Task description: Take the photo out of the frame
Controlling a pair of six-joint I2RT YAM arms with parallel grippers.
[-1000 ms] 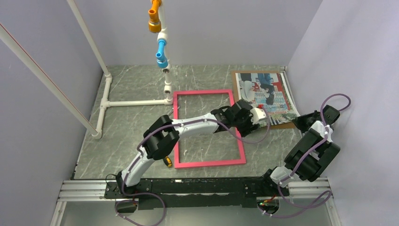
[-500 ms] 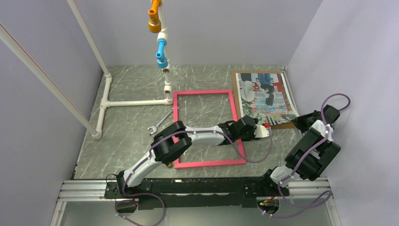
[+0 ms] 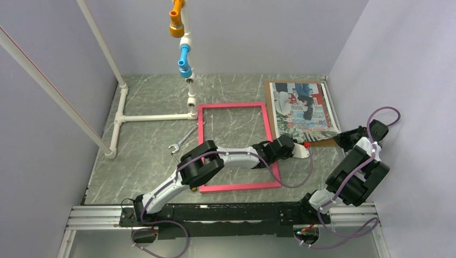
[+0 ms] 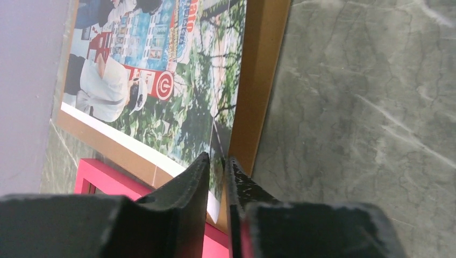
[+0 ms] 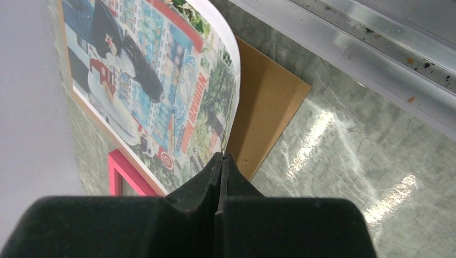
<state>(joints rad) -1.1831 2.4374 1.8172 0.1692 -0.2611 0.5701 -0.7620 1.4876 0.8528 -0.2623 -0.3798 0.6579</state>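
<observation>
So the photo point(image 3: 302, 107) is found lying on the brown board point(image 5: 269, 102) in the far right corner of the bench point(image 3: 150, 145), already out of the pink frame point(image 3: 239, 186), which is laid flat mid-bench just left of it. The right gripper point(image 5: 220, 156) is clamped tight at the photo's near right edge, and that edge is curled up off the board. The left gripper point(image 4: 218, 158) is nearly closed at the near left corner, with paper seen in the slit. Whether it's actually pinched there can't be told.
</observation>
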